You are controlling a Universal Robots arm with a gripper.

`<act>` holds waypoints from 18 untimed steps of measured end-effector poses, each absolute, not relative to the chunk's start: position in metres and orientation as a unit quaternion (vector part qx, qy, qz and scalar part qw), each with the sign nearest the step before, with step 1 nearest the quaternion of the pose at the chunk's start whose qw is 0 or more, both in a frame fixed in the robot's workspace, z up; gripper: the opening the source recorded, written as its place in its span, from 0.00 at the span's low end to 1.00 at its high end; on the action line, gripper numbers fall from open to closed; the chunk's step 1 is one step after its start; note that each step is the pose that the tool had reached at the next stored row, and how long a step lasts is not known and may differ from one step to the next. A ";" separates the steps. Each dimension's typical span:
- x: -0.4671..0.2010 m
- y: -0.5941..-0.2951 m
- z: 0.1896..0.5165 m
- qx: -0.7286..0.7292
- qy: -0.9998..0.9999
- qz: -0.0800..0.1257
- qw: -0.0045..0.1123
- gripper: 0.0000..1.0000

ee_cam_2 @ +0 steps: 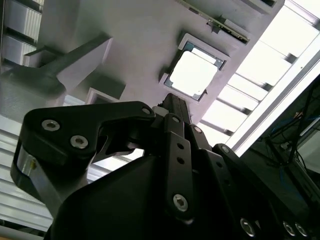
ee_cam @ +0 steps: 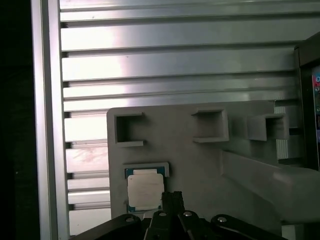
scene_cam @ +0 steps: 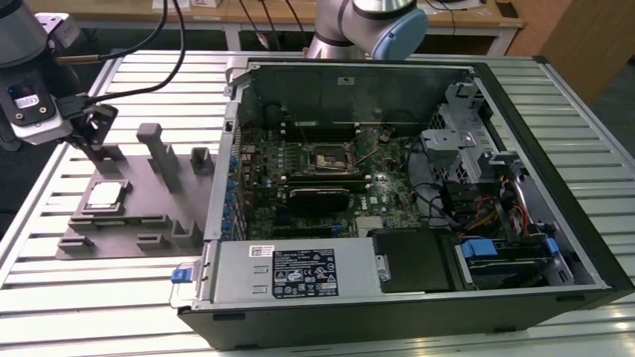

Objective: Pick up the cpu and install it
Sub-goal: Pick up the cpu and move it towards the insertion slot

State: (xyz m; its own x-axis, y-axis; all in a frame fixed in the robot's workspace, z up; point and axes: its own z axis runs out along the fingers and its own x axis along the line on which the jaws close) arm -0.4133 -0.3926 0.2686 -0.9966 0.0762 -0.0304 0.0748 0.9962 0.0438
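At the exterior view's far left the claw (scene_cam: pixel 97 137) hangs over the grey fixture plate (scene_cam: pixel 139 223), its black fingers drawn together to one narrow tip with nothing between them; the plate lies flat on the slatted metal desk (scene_cam: pixel 100 297) and carries several upright grey posts and small open pockets; the cpu (scene_cam: pixel 104 197) sits flat in a shallow square seat near the plate's left edge, pale metal top upward, just below and in front of the claw as that view shows it, and not gripped; in both wrist views the claw's closed tip stands just beside one edge of the chip, and whether it touches that edge I cannot tell; further right, beside the fixture, the open computer case (scene_cam: pixel 575 186) lies on its side on the desk, the green motherboard (scene_cam: pixel 387 201) exposed; the black square socket (scene_cam: pixel 328 158) sits about the middle of the board with no chip in it; the grey power supply (scene_cam: pixel 297 274) fills the near side of the case; drive bays and cables crowd its right end; the arm's base (scene_cam: pixel 367 22) rises behind the case.
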 end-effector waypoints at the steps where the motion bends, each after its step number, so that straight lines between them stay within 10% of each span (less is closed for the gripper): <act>1: -0.414 -0.393 0.267 0.038 0.999 0.021 0.016 0.11; 18: -0.425 -0.393 0.246 0.038 0.999 0.019 0.016 0.11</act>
State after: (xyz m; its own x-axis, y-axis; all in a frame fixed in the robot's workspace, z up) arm -0.4245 -0.3927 0.2462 -0.9966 0.0760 -0.0305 0.0747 0.9964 0.0401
